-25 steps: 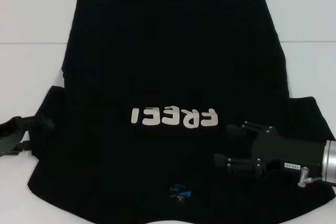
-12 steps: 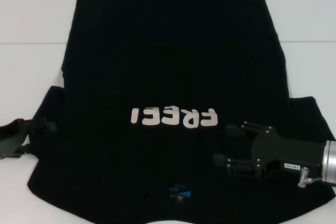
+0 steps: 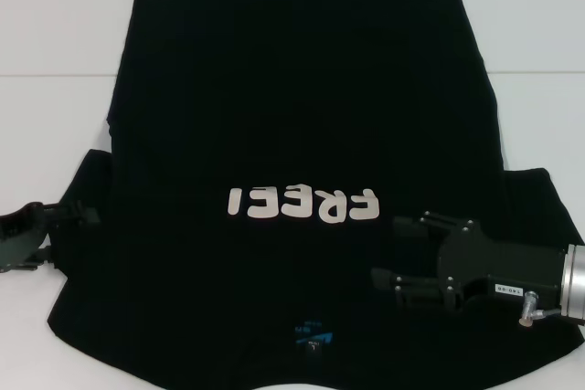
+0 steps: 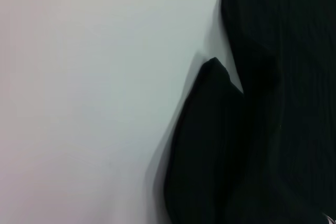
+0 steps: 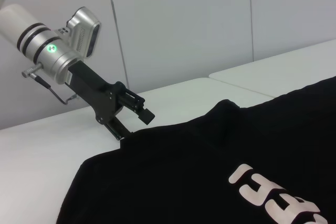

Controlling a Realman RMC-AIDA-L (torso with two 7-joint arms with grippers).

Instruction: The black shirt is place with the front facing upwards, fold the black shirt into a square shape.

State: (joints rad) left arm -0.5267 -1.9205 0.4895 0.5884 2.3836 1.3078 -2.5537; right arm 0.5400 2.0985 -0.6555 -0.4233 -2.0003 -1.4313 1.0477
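The black shirt (image 3: 302,107) lies spread flat on the white table, front up. Its pale letters (image 3: 303,205) cross the chest and its blue neck label (image 3: 313,333) points toward me. My right gripper (image 3: 391,253) is open over the shirt's right shoulder area, with nothing between its fingers. My left gripper (image 3: 69,226) is at the outer edge of the left sleeve. In the right wrist view the left gripper (image 5: 134,124) is open, its lower finger touching the sleeve edge of the shirt (image 5: 210,166). The left wrist view shows the sleeve and the side of the shirt's body.
The white table (image 3: 55,43) shows bare to the left, right and beyond the shirt. A seam between two tabletops (image 3: 46,75) runs across beneath it. A pale wall (image 5: 184,24) stands behind the table in the right wrist view.
My left gripper shifted slightly at the sleeve edge and settled back near where it was. The right gripper and the shirt have barely moved.
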